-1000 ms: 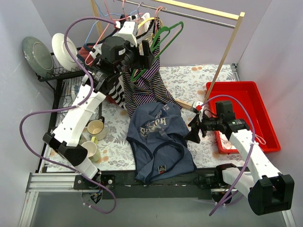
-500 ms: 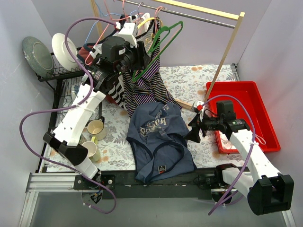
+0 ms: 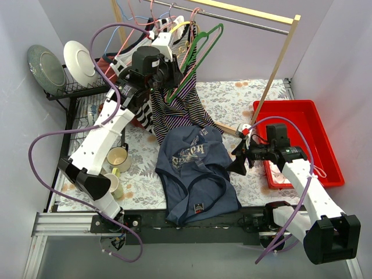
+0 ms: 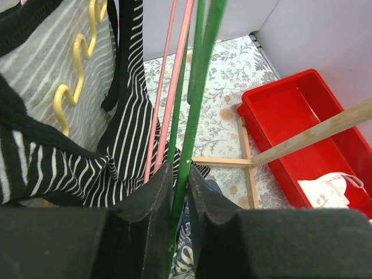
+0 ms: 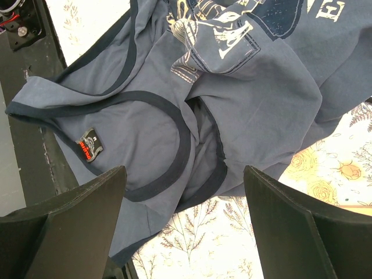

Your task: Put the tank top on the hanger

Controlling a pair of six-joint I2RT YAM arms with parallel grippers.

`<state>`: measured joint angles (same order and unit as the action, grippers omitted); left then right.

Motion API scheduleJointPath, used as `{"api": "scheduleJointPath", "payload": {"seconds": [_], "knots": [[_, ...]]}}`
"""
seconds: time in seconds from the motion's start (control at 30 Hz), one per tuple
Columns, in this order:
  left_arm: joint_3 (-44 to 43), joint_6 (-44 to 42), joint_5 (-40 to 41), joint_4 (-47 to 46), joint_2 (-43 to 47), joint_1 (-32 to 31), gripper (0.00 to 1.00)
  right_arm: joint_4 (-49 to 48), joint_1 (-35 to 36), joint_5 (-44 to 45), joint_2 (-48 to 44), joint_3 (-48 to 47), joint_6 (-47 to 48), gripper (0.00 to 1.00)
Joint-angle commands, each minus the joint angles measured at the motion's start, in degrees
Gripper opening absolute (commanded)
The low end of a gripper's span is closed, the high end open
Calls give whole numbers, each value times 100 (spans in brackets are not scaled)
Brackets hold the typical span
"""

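Observation:
The navy tank top (image 3: pixel 195 174) lies crumpled on the floral table near the front edge, its pale print facing up (image 5: pixel 232 87). The green hanger (image 3: pixel 195 55) hangs by its hook from the rail at the back. My left gripper (image 3: pixel 173 74) is up at the rail, and in the left wrist view its fingers (image 4: pixel 180 174) are shut on one green bar of the hanger (image 4: pixel 200 87). My right gripper (image 3: pixel 237 160) hovers open over the right edge of the tank top, with the dark neckline below the jaws (image 5: pixel 183 174) and nothing held.
A wooden rack with a metal rail (image 3: pixel 244 14) carries striped tops (image 3: pixel 174 110), a yellow hanger (image 4: pixel 75 64) and pink hangers (image 4: pixel 168 87). A red tray (image 3: pixel 325 151) sits at the right. A dish rack with plates (image 3: pixel 64 64) and mugs (image 3: pixel 118 158) stand at the left.
My left gripper has closed onto the green hanger's bar and shifted slightly down at the rail. The right arm and the tank top have not moved.

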<state>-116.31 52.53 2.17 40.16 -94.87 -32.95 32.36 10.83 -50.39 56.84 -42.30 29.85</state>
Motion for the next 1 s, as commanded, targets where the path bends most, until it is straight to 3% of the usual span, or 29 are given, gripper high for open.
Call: {"api": "scheduleJointPath", "payload": {"seconds": [0.0, 0.13, 0.4, 0.97], "knots": [[-76, -68, -112, 79, -5, 25, 13, -125, -63, -173, -15, -59, -58, 90], [-111, -138, -156, 88, -84, 34, 0, -116, -72, -173, -6, -76, -58, 90], [-50, -471, -560, -473, 91, 25, 0, -98, -108, -208, 12, -94, -58, 90], [1277, -815, -789, -1967, 1075, 25, 0, -54, -151, -243, 108, -120, -40, 90]]}}
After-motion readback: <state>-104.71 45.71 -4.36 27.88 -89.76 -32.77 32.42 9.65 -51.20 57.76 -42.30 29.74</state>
